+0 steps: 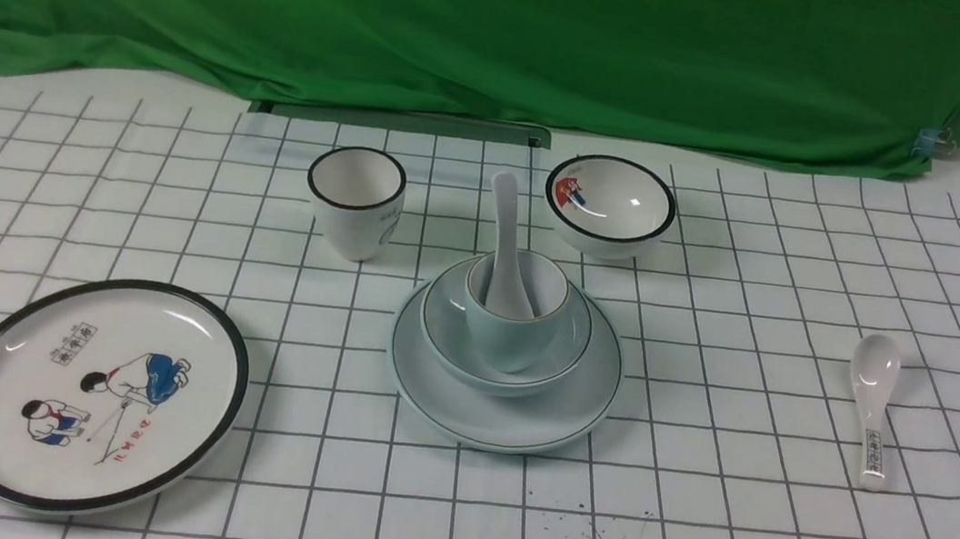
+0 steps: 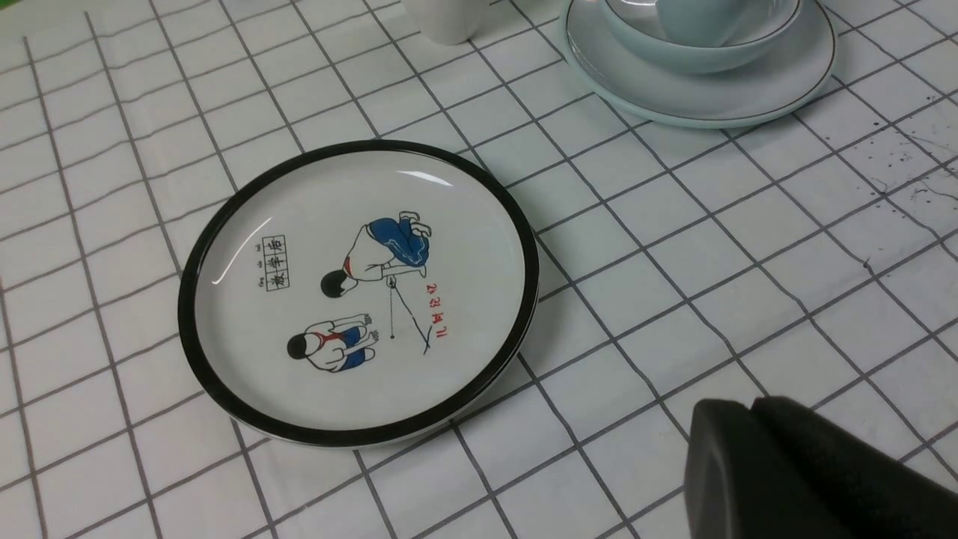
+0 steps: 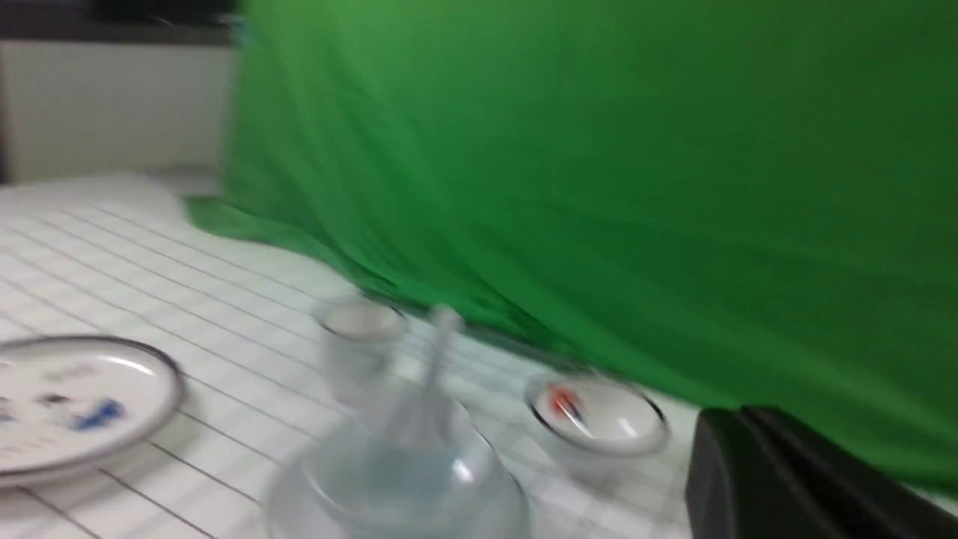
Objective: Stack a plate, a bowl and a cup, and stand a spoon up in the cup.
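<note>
Ceramic soup spoon (image 1: 504, 236) stands in the handleless cup (image 1: 510, 339), handle toward 12 o'clock — likely light, slick, brittle; grasp mid-handle. Left gripper (image 2: 752, 408) and right gripper (image 3: 741, 419) are closed, empty — stacking appears complete.

Front view: dark gripper part at the bench's right edge, cut off by the frame. Spoon bowl of the glossy white ceramic spoon (image 1: 507, 236) partly hidden inside the short pale blue-green cup (image 1: 510, 339). Left wrist view: cup's top cropped. Right wrist view: blurred; white black-rimmed cartoon plate (image 3: 82, 404) cut off.
</note>
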`<action>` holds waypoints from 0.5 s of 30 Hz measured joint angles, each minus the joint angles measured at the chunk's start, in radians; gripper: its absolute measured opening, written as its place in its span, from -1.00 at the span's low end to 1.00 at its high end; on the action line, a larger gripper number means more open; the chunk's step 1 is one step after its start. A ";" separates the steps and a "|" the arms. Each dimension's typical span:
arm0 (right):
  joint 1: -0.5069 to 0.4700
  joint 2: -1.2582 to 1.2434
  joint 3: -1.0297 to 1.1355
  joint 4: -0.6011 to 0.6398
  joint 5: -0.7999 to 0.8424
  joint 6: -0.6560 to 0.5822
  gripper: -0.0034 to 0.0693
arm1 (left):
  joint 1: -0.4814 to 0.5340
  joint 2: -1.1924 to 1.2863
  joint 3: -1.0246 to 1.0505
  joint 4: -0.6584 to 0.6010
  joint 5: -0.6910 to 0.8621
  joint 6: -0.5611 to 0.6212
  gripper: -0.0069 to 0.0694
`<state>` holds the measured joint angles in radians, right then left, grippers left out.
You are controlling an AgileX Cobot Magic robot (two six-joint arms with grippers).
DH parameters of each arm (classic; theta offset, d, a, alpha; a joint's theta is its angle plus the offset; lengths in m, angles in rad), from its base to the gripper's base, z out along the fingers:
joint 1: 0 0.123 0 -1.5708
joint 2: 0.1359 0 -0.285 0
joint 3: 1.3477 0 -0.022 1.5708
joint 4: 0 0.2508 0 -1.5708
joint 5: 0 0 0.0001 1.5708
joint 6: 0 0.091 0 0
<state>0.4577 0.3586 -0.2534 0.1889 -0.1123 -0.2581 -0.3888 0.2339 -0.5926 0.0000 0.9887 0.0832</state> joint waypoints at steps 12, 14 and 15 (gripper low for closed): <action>-0.462 -0.347 0.261 -0.223 0.187 0.323 -0.87 | 0.000 0.000 0.000 0.000 0.000 0.000 -0.90; -0.463 -0.354 0.261 -0.228 0.224 0.326 -0.87 | 0.000 0.000 0.000 0.000 -0.001 0.000 -0.90; -0.463 -0.356 0.262 -0.232 0.259 0.326 -0.87 | 0.000 0.000 0.000 0.000 -0.001 0.000 -0.90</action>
<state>-0.0050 0.0029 0.0083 -0.0436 0.1464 0.0675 -0.3888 0.2339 -0.5926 0.0000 0.9876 0.0832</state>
